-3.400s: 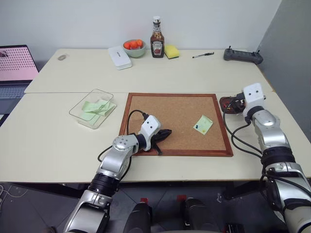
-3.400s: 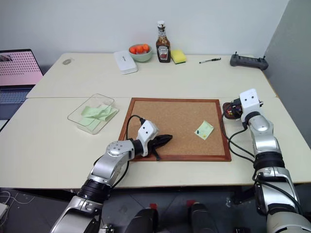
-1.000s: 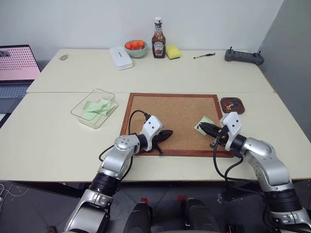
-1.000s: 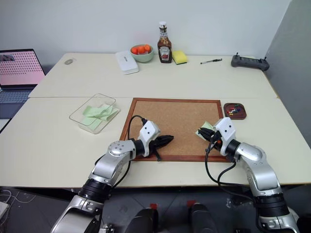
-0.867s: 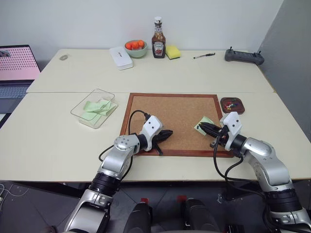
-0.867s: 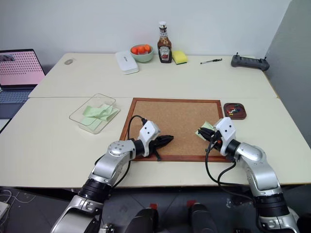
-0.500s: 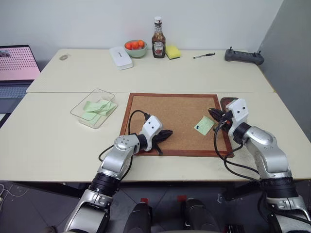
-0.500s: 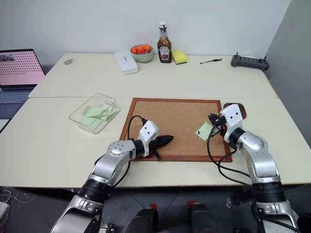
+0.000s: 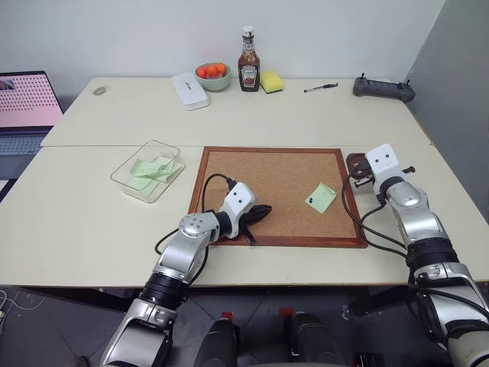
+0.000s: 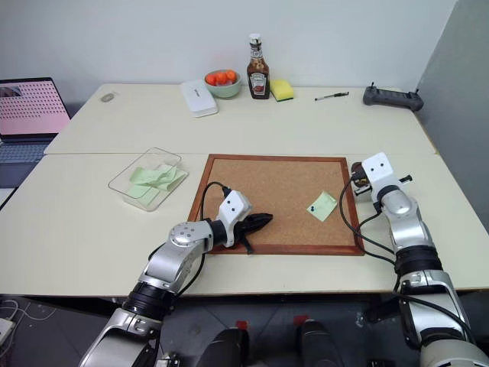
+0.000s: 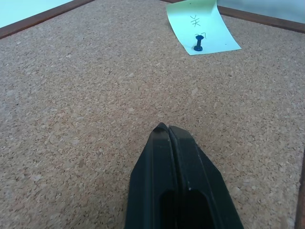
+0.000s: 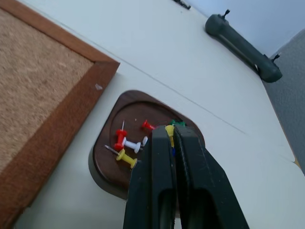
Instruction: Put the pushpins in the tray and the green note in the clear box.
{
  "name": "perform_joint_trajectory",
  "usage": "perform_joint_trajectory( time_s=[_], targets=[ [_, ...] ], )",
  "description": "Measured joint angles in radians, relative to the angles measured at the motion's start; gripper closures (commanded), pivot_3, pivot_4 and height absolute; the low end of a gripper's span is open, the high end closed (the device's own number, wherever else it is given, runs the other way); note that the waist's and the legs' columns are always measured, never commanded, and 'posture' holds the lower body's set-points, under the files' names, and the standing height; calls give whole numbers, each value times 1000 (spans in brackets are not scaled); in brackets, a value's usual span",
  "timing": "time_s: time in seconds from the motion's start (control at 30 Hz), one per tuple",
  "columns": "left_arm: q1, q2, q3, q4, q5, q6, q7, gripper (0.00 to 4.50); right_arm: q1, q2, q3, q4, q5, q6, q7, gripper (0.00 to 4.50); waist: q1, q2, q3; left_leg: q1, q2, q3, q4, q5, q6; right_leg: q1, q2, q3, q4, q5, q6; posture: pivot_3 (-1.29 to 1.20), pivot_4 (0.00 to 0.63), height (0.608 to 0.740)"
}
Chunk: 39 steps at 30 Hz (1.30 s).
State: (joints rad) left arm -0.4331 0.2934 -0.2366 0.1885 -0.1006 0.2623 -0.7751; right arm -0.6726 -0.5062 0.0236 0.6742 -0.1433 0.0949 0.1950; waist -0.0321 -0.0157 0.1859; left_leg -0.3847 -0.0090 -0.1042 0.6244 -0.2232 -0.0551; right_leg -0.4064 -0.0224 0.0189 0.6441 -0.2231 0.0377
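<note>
The table (image 9: 92, 214) carries a wood-framed corkboard (image 9: 260, 164) at its centre. The clear box (image 9: 147, 170) lies on the table just beside the corkboard's left edge and contains several pale green papers. The tray (image 12: 138, 143) lies on the table just off the corkboard's far right corner.

The left gripper (image 11: 167, 131) rests low over the near left part of the corkboard, fingers pressed together with no gap and nothing between them.

The right gripper (image 12: 170, 131) hovers over the tray, fingers clenched on a yellow-headed pushpin (image 12: 169, 130) at their tips. Whether the tips touch the tray cannot be told.

The green note (image 9: 320, 196) lies on the right part of the corkboard, fixed by a dark blue pushpin (image 11: 198, 42). It is well apart from the left gripper and between the two grippers.

Loose pushpins (image 12: 125, 143) in red, white, yellow and green lie in the tray, just beside the right fingertips.

Along the far edge stand a white flat case (image 9: 188, 90), a bowl (image 9: 212, 76), a sauce bottle (image 9: 247, 61), a yellow sponge (image 9: 270, 81), a pen (image 9: 318, 88) and a dark controller (image 9: 383, 87).
</note>
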Motion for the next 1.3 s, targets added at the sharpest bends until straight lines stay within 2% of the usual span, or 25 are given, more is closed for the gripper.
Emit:
perform_joint_trajectory(
  time_s=[0.1, 0.13, 0.47, 0.63, 0.8, 1.0, 1.13, 1.3],
  targets=[
    [1, 0, 0, 0, 6, -5, 0, 4500, -14, 0, 1, 50, -13, -14, -8, 4458, 0, 0, 0, 0, 0, 0, 0, 0, 0, 0, 0, 0, 0, 0, 0, 0, 150, 740],
    [1, 0, -1, 0, 6, -5, 0, 4500, -17, 0, 1, 64, -19, -21, -9, 4096, 0, 0, 0, 0, 0, 0, 0, 0, 0, 0, 0, 0, 0, 0, 0, 0, 150, 740],
    [1, 0, -1, 1, 8, -8, 0, 4500, -35, 1, -1, 114, -25, -45, -17, 2192, -1, 0, 0, 0, 0, 0, 0, 0, 0, 0, 0, 0, 0, 0, 0, 0, 150, 740],
    [1, 0, -1, 1, 8, -8, 0, 4500, -40, 1, -5, 113, -23, -53, -27, 956, -1, 0, 0, 0, 0, 0, 0, 0, 0, 0, 0, 0, 0, 0, 0, 0, 150, 740],
    [1, 0, -1, 1, 9, -8, 0, 4500, -38, 0, -13, 89, -15, -52, -27, 54, -1, 0, 0, 0, 0, 0, 0, 0, 0, 0, 0, 0, 0, 0, 0, 0, 150, 740],
    [0, -1, -1, 2, 9, -8, 0, 4500, 9, -21, -60, -87, 6, -43, -48, 54, 0, 0, 0, 0, 0, 0, 0, 0, 0, 0, 0, 0, 0, 0, 0, 0, 150, 740],
    [0, -1, 0, 2, 8, -8, 0, 4500, 97, -20, -89, -240, 28, -28, -41, 54, 0, 0, 0, 0, 0, 0, 0, 0, 0, 0, 0, 0, 0, 0, 0, 0, 150, 740],
    [1, 0, 2, 3, 9, -8, 1, 4500, 226, 48, -99, -483, 212, 68, 147, 54, 0, 0, 0, 0, 0, -1, 0, 0, 0, 0, 0, 0, 0, 0, 0, 0, 150, 740]
  ],
)
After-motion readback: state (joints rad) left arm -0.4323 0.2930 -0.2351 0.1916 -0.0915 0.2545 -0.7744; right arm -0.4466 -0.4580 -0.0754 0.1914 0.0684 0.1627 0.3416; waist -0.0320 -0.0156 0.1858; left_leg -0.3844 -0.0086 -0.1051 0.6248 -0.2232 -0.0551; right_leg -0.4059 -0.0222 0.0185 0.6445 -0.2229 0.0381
